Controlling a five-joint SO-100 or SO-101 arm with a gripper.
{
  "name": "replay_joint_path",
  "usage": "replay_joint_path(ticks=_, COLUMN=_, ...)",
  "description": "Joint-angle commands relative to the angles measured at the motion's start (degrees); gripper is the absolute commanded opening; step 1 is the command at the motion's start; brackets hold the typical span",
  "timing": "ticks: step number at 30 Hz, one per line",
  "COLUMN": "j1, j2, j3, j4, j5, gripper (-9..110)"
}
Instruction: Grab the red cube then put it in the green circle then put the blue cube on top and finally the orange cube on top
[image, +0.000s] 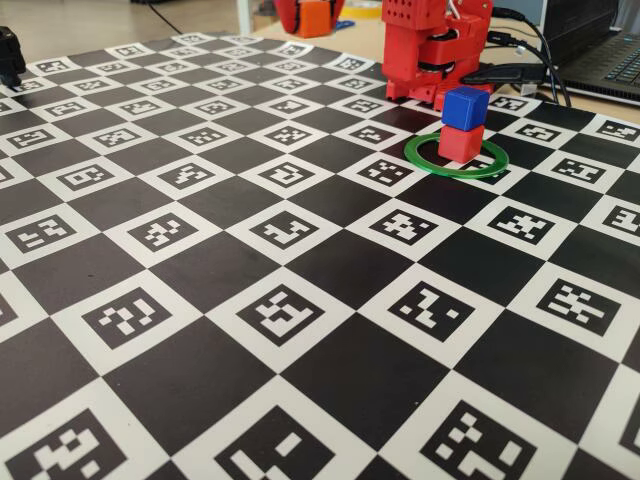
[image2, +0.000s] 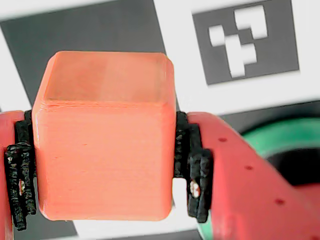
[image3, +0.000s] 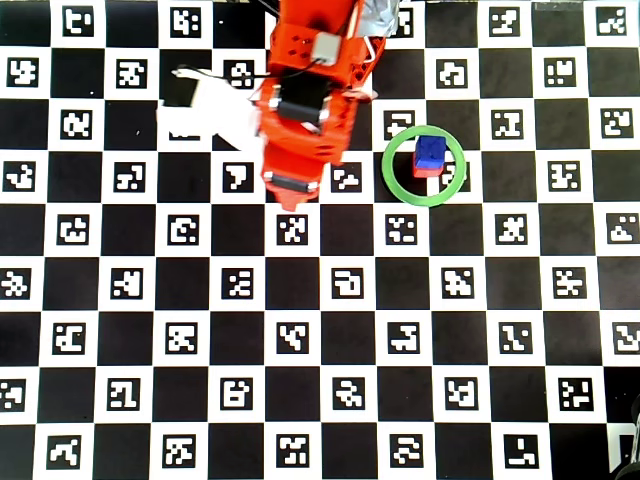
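Wrist view, item one: orange cube (image2: 102, 137), clamped between the two padded fingers (image2: 195, 162) of the gripper (image2: 102, 167), held on opposite flat side faces, above the patterned board (image2: 170, 45).

Item two: green circle (image3: 425, 166), flat on the board; an arc of it shows lower right in the wrist view.

Item three: red cube (image: 461, 143), inside the ring.

Item four: blue cube (image: 464, 105), stacked squarely on the red.

Handling: the orange cube looks light, rigid, matte plastic, probably not slippery; a mid-height grip on parallel faces suits it. In the fixed view the held cube is plainly visible at the top edge, between the red fingers.
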Motion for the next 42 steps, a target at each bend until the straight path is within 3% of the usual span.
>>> replay_joint_path(ticks=1, j1=-6.86, j2=5.19, j3=-2.37, j4=1.49, j5=4.75, gripper=3)
replay_joint_path(ticks=12, j1=-25.49, j2=9.40, j3=4.13, j4=2.37, j5=16.26, gripper=1)
replay_joint_path(ticks=24, j1=-38.76, j2=9.76, j3=7.65, j4=-3.43, j5=26.28, gripper=1)
replay_joint_path(ticks=42, j1=-45.18, j2=6.94, j3=8.61, j4=-6.24, j5=31.99, gripper=0)
